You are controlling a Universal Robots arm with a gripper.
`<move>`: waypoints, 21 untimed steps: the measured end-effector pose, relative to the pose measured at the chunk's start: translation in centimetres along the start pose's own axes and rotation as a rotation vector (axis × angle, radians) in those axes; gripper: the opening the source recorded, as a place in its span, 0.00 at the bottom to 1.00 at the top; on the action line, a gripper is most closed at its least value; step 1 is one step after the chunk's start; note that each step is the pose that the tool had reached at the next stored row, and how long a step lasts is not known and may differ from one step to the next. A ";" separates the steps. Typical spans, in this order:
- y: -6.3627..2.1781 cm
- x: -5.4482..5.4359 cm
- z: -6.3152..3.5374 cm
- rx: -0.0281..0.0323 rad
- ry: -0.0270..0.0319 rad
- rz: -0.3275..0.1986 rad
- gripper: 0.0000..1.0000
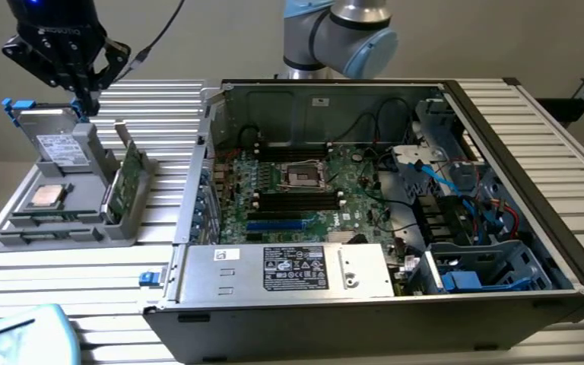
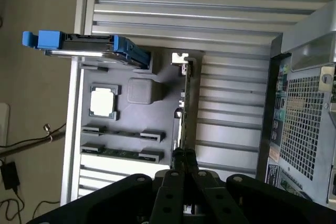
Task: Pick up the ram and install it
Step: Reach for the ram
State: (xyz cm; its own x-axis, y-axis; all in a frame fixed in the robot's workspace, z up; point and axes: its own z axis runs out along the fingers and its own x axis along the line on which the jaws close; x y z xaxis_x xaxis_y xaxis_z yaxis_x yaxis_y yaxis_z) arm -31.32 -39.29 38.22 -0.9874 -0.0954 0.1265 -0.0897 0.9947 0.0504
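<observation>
While tool (image 1: 84,103) hovers shut, ram (image 1: 122,182) upright at tray (image 1: 58,232) edge

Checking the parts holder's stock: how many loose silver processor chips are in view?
1. The processor chip lies flat on the grey holder, beside the upright hard drive. The motherboard socket holds none.

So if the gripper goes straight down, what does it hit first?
Probably the top edge of the upright green card in the grey holder; the gripper lines up with it, though depth is unclear.
</observation>
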 end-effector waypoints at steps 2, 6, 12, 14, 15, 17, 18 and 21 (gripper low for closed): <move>0.07 0.4 0.10 0.0029 0.0009 -0.009 0.11; 0.22 1.2 0.29 0.0083 0.0027 -0.026 0.11; 0.48 2.7 0.63 0.0145 0.0047 -0.045 0.11; 0.59 3.2 0.75 0.0162 0.0055 -0.049 0.11; 0.65 3.5 0.82 0.0170 0.0057 -0.051 0.11; 0.77 4.1 0.96 0.0183 0.0060 -0.054 0.11; 0.83 4.5 1.05 0.0189 0.0061 -0.055 0.11; 0.97 5.6 1.36 0.0203 0.0064 -0.058 0.11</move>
State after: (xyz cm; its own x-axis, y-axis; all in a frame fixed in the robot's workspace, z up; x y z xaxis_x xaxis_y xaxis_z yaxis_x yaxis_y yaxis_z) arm -37.08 -38.80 37.63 -0.9796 -0.1527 0.1303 -0.1491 0.9881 0.0377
